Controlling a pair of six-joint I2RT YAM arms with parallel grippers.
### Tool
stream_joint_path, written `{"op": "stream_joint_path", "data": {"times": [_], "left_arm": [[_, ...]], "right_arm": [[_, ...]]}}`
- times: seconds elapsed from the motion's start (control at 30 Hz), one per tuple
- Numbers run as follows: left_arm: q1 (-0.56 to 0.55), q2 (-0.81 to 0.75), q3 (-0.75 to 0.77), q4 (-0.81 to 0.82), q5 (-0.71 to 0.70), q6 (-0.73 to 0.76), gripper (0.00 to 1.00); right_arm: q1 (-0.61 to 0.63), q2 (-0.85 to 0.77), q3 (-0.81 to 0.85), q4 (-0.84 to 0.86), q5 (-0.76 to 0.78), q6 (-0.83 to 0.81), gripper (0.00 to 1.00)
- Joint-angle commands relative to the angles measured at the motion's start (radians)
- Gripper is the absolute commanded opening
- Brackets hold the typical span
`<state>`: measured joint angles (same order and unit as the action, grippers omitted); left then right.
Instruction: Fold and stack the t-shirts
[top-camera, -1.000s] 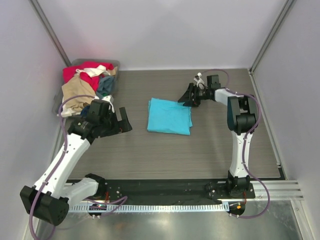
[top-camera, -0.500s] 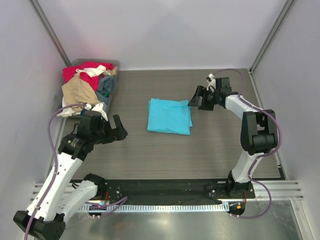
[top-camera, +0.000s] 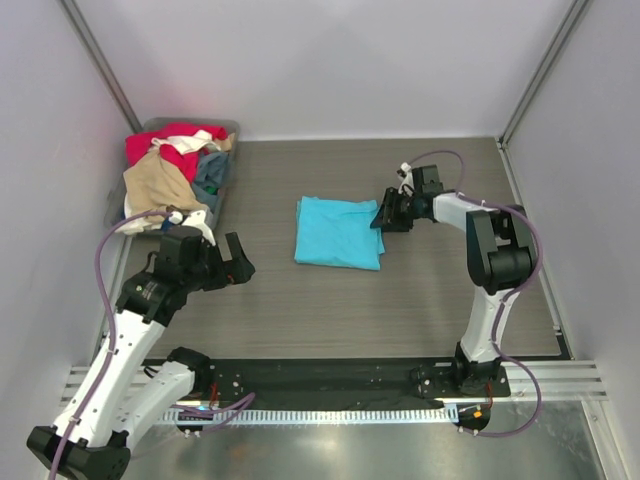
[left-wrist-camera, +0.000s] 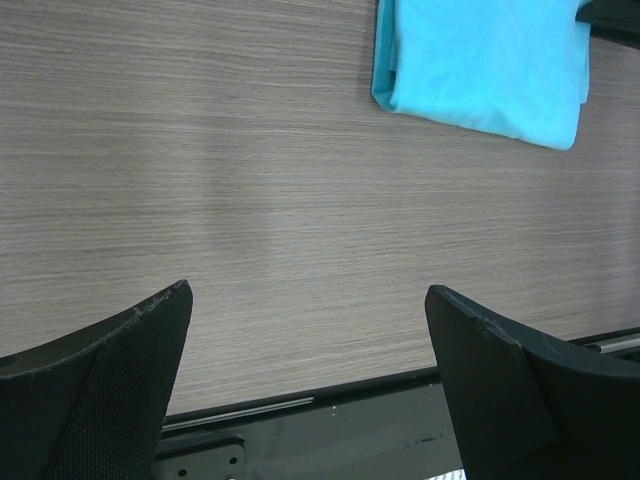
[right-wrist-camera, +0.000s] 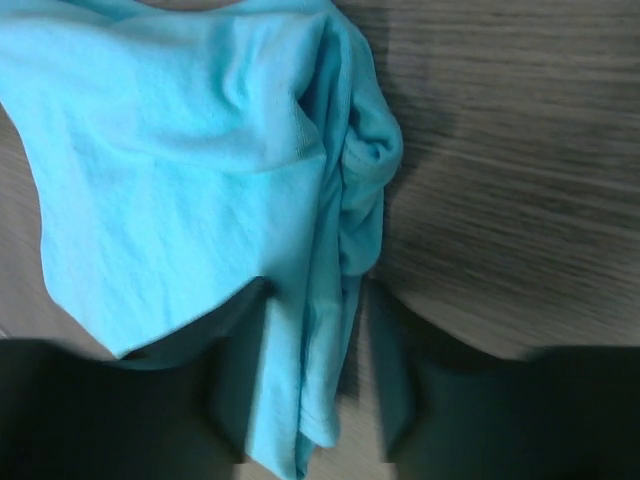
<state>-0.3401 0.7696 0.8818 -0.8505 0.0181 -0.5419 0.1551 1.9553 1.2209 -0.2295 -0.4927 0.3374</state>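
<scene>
A bright turquoise t-shirt (top-camera: 338, 232) lies folded in a rough rectangle at the table's middle; it also shows in the left wrist view (left-wrist-camera: 485, 60). My right gripper (top-camera: 385, 215) is low at its right edge. In the right wrist view the gripper (right-wrist-camera: 315, 400) is open, with its fingers on either side of the bunched edge of the shirt (right-wrist-camera: 200, 150). My left gripper (top-camera: 235, 258) is open and empty over bare table left of the shirt (left-wrist-camera: 310, 330). Red (top-camera: 170, 140), tan (top-camera: 155, 185) and dark blue-grey (top-camera: 212, 172) shirts lie heaped at the back left.
The heap of shirts sits in a clear grey bin (top-camera: 232, 128) against the left wall. Bare wood-grain table (top-camera: 300, 300) surrounds the folded shirt. A black base rail (left-wrist-camera: 300, 430) runs along the near edge. Grey walls close in the sides and back.
My right gripper swung out to the right, then came back down to the turquoise shirt's right edge. My left arm drew back toward the near left, its gripper staying open.
</scene>
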Motion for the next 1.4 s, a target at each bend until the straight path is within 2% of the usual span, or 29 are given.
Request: {"op": "stream_joint_path", "data": {"times": [0.0, 0.07, 0.1, 0.13, 0.17, 0.27, 0.43, 0.6, 0.77, 0.97, 1.07, 1.2, 1.27, 1.37], "left_arm": [[0.0, -0.012, -0.003, 0.044, -0.01, 0.002, 1.0], [0.001, -0.01, -0.004, 0.044, -0.01, 0.002, 1.0], [0.001, -0.01, -0.004, 0.044, -0.012, 0.002, 1.0], [0.0, -0.01, -0.006, 0.044, -0.012, 0.002, 1.0], [0.0, -0.012, -0.006, 0.045, -0.012, 0.0, 1.0], [0.0, -0.019, -0.007, 0.045, -0.038, -0.003, 1.0], [0.0, -0.024, -0.015, 0.06, -0.024, -0.001, 1.0], [0.0, -0.013, -0.015, 0.059, 0.003, 0.002, 1.0], [0.001, -0.003, -0.02, 0.064, 0.006, 0.003, 1.0], [0.0, 0.03, -0.017, 0.059, -0.003, 0.005, 1.0], [0.0, 0.031, -0.015, 0.057, -0.012, 0.002, 1.0], [0.0, 0.043, -0.017, 0.054, -0.01, 0.0, 1.0], [0.0, 0.049, -0.017, 0.053, -0.012, 0.002, 1.0], [0.001, 0.062, -0.015, 0.051, -0.041, 0.0, 1.0]], "right_arm": [[0.03, 0.059, 0.037, 0.022, 0.066, 0.011, 0.43], [0.037, 0.077, 0.043, 0.019, 0.106, 0.022, 0.24], [0.037, 0.086, 0.049, 0.015, 0.123, 0.022, 0.1], [0.035, 0.097, 0.063, 0.0, 0.15, 0.008, 0.04], [0.031, 0.099, 0.077, -0.069, 0.261, -0.033, 0.01], [0.009, 0.085, 0.114, -0.143, 0.481, -0.095, 0.01], [-0.08, 0.08, 0.209, -0.201, 0.669, -0.144, 0.01], [-0.123, 0.175, 0.378, -0.208, 0.971, -0.256, 0.01], [-0.21, 0.364, 0.648, -0.211, 1.017, -0.473, 0.01], [-0.314, 0.588, 1.045, -0.203, 1.054, -0.584, 0.01], [-0.333, 0.688, 1.164, -0.163, 1.078, -0.624, 0.01], [-0.338, 0.758, 1.198, 0.037, 1.135, -0.71, 0.01], [-0.341, 0.787, 1.232, 0.085, 1.142, -0.736, 0.01], [-0.347, 0.804, 1.253, 0.175, 1.09, -0.742, 0.01]]}}
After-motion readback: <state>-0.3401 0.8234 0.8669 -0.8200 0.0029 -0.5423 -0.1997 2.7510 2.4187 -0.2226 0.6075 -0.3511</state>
